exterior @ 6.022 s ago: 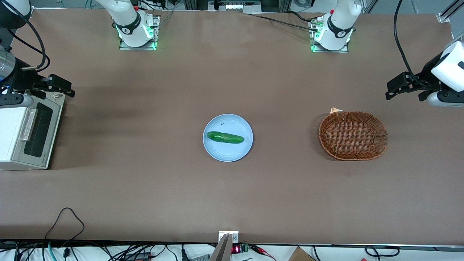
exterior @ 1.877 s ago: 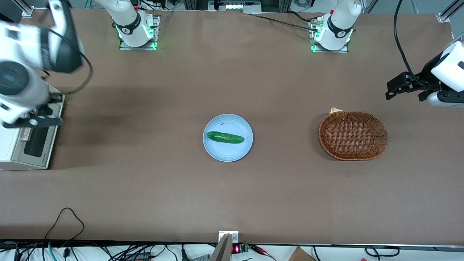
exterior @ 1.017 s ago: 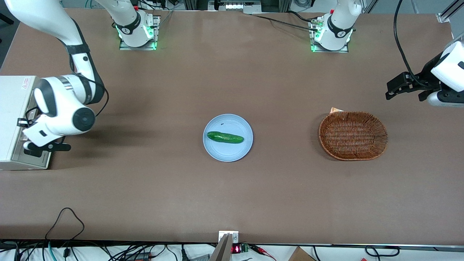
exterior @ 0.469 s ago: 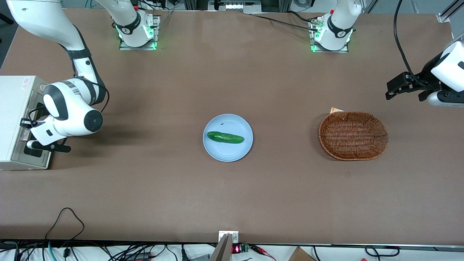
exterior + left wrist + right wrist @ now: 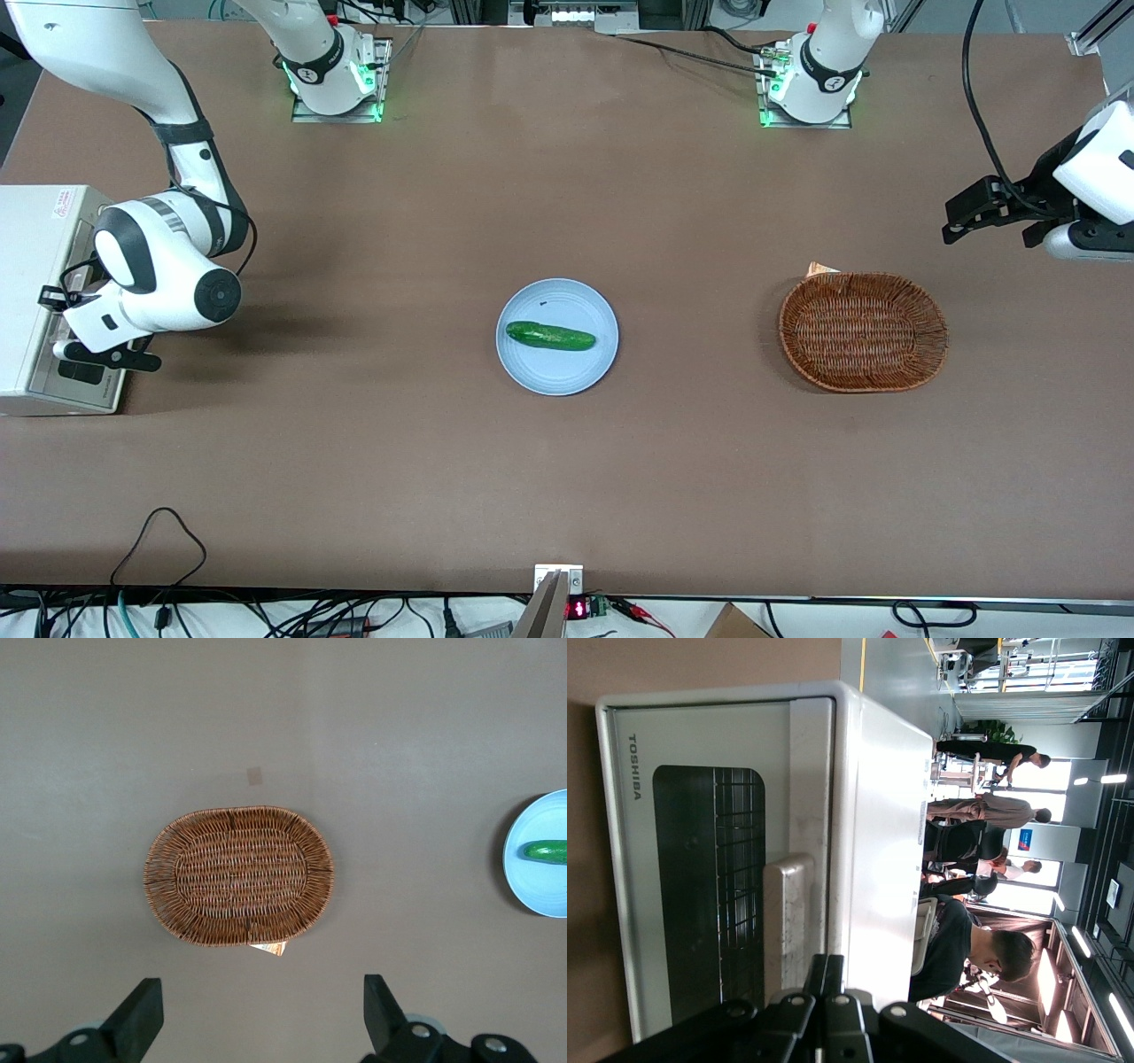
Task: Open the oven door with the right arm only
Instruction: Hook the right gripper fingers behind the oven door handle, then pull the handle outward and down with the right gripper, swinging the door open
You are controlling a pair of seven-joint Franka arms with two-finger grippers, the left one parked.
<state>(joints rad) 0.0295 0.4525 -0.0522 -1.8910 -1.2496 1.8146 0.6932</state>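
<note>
The white toaster oven (image 5: 31,266) sits at the short edge of the worktop (image 5: 567,496) at the working arm's end, about midway between that edge's two corners. Its oven door (image 5: 709,886) faces the middle of the table, and the wrist view shows it flush in its frame, so it is shut. The pale bar handle (image 5: 787,921) runs along the door's upper edge beside the dark glass.

The right arm (image 5: 168,283) bends down in front of the oven, with the gripper (image 5: 826,967) right at the door, close beside the handle. From the wrist view the jaws look pressed together with nothing between them. I cannot tell whether they touch the handle.

A blue plate (image 5: 567,372) with a cucumber (image 5: 549,336) lies near the centre of the worktop. A wicker basket (image 5: 930,354) lies toward the short edge at the parked arm's end. Neither is in the way.

As I judge it, only the approach is done. What is left is to catch the handle, either by hooking it or by spreading and closing on it, and then to swing the door outward and down to the table on its lower hinge
</note>
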